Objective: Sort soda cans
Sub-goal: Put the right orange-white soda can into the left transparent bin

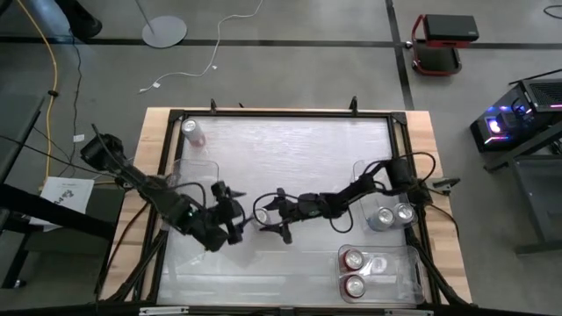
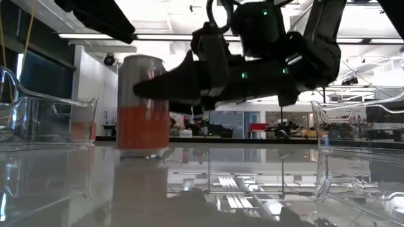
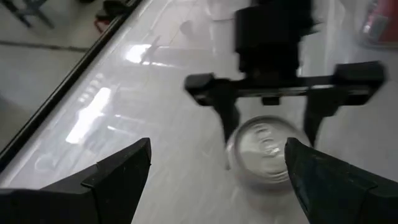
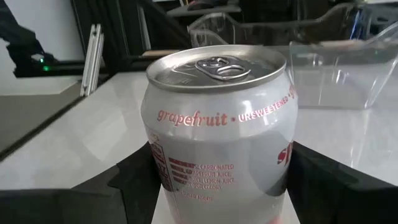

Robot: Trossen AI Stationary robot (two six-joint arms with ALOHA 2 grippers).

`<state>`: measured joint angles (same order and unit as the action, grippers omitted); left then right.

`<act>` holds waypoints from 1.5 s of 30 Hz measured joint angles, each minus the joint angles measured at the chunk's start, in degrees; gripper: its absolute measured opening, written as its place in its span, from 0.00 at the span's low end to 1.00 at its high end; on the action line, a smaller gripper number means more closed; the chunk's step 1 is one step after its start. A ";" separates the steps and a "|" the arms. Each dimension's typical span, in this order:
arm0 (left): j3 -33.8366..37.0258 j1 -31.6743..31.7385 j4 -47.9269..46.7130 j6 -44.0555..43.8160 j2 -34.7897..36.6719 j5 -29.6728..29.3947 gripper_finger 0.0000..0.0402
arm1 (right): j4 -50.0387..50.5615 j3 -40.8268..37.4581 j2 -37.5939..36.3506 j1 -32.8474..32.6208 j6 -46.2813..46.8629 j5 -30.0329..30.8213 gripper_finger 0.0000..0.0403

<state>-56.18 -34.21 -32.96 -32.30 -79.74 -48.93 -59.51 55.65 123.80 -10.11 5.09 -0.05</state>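
Fingers [image 3: 231, 121] of the right gripper [image 1: 266, 216] are spread around the grapefruit can [image 1: 262, 213], contact not discernible.
Just beside that can, at table centre, the left gripper [image 1: 237, 213] is held wide open, empty.

The grapefruit can [image 4: 217, 137] is shiny metal, the trays [image 1: 378, 272] are clear plastic, and the desk [image 1: 290, 149] looks smooth and glossy.
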 joint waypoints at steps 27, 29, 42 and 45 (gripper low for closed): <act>-0.23 5.73 13.20 22.60 -5.44 16.58 0.86 | 0.02 0.12 -0.49 1.09 -2.11 0.76 0.84; -0.33 7.18 13.22 22.00 -5.42 18.74 0.86 | -0.10 0.12 -0.62 1.09 -2.30 1.06 0.84; 0.27 3.46 12.65 7.94 -4.77 5.73 0.86 | -13.86 -16.09 -8.21 -3.10 -4.90 16.25 0.84; 3.60 1.90 15.02 2.68 -4.92 -0.49 0.86 | -17.45 -19.83 -8.19 -3.52 -2.73 17.64 0.84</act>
<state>-52.59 -32.31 -17.94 -29.63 -84.66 -49.42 -76.96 35.82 115.61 -13.63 2.37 17.60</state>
